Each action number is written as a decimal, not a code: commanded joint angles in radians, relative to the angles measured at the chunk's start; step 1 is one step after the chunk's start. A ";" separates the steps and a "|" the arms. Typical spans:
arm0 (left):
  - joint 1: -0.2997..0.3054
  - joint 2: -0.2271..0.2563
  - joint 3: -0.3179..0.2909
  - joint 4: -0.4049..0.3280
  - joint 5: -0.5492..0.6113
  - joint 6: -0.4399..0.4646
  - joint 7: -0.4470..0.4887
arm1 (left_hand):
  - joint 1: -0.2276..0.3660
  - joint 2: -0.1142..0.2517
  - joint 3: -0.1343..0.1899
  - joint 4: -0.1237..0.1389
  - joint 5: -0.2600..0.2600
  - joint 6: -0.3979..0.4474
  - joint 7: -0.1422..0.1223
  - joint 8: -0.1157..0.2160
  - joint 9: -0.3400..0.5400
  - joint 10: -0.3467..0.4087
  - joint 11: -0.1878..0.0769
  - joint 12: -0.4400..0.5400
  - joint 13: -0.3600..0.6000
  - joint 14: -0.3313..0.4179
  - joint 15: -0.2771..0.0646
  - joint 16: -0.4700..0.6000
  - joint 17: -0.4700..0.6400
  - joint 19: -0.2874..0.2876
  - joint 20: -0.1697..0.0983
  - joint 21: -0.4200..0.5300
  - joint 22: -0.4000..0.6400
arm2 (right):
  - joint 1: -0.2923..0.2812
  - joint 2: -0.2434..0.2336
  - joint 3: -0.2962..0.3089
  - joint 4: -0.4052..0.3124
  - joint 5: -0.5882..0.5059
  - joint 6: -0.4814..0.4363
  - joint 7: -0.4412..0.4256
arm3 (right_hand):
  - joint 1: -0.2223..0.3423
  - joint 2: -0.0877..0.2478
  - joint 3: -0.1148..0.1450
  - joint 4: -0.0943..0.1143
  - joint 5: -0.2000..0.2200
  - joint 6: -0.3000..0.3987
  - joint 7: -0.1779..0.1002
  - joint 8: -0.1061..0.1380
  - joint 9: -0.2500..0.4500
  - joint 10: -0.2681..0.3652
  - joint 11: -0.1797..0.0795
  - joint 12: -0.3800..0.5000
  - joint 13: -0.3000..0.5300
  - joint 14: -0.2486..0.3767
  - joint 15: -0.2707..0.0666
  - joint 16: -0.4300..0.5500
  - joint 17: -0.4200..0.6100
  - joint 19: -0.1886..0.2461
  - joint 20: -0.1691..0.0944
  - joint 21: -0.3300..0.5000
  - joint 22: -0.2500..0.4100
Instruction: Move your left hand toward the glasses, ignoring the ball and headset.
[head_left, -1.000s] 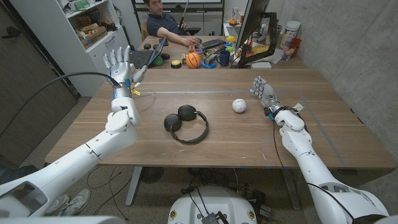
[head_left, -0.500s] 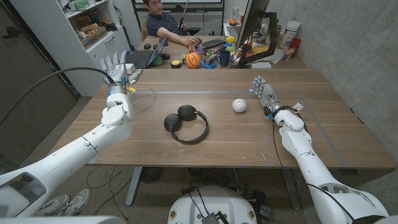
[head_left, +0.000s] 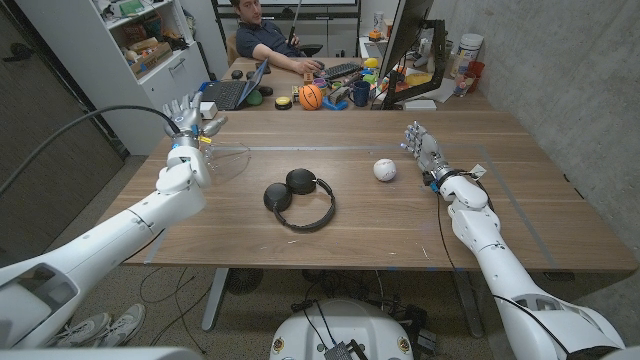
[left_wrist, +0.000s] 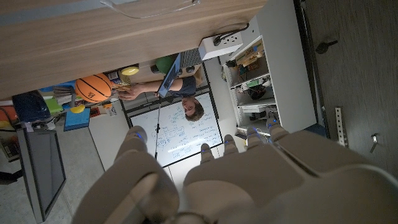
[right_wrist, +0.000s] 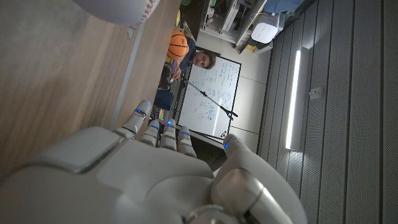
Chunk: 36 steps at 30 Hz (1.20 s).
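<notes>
Clerk: Item one, left hand. Raised over the table's far left part, fingers pointing forward and apart, nothing in them.

Checker: Item two, the glasses?

Clerk: Glasses, clear-framed and faint against the wood. They lie on the table near the left hand, off to its right and a little back toward the robot. Hand and frame look apart; no contact that I can make out.

Checker: Next along.

Clerk: Headset, black, lying open on the table well to the right of the left hand, between the two hands. Ball, white, further right again, near the right hand. Right hand is raised above the table with fingers pointing forward and apart, holding nothing. Not for use.

Checker: Behind the table?

Clerk: Person seated at a cluttered desk, with an orange basketball on it. Outside the task.

Checker: Step in hand?

Clerk: By my judgement, the approach, late stage. The left hand is close to the glasses but not yet over them.

Checker: Requirement for the next move?

Clerk: A short travel to the hand's right and slightly back toward the robot, then a lowering toward the frame. Keep fingers spread, and stop well short of the headset. A thin, clear frame is easily nudged or overshot, so the closing should be slow.
</notes>
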 joint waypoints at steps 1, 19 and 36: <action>-0.089 -0.022 0.059 0.100 -0.008 -0.023 -0.071 | 0.010 0.002 -0.005 -0.004 0.011 -0.386 -0.004 0.013 0.005 -0.319 -0.004 0.015 0.004 -0.296 -0.014 0.016 0.000 -0.201 0.003 0.013 0.002 | 0.011 0.001 -0.012 0.013 -0.010 -0.001 0.002 | -0.008 0.002 -0.005 0.002 0.005 0.001 0.005 0.006 0.004 0.009 -0.003 0.006 0.004 -0.012 0.003 0.005 0.003 0.003 0.001 -0.004 0.004; -0.186 -0.036 0.164 0.168 -0.014 0.012 -0.257 | 0.051 0.008 -0.007 -0.023 0.022 -0.368 -0.004 0.026 0.005 -0.315 0.001 0.008 0.002 -0.313 -0.014 0.006 -0.003 -0.170 0.004 0.016 -0.001 | 0.021 -0.011 -0.047 0.033 -0.027 -0.022 0.046 | -0.012 0.002 -0.009 0.002 0.008 0.001 0.007 0.006 0.004 0.007 -0.004 0.005 0.003 -0.012 0.005 0.004 0.002 0.004 0.001 -0.010 0.004; -0.183 -0.042 0.163 0.180 -0.054 0.028 -0.281 | 0.174 0.014 -0.015 -0.061 0.052 -0.272 -0.003 0.064 0.008 -0.208 0.021 0.022 -0.004 -0.131 -0.019 0.060 -0.009 0.021 0.003 0.063 0.002 | 0.032 -0.017 -0.047 0.045 -0.027 -0.014 0.056 | -0.014 0.003 -0.012 0.001 0.010 0.002 0.010 0.005 0.004 0.008 -0.006 0.005 0.003 -0.011 0.003 0.004 0.002 0.007 -0.001 -0.016 0.005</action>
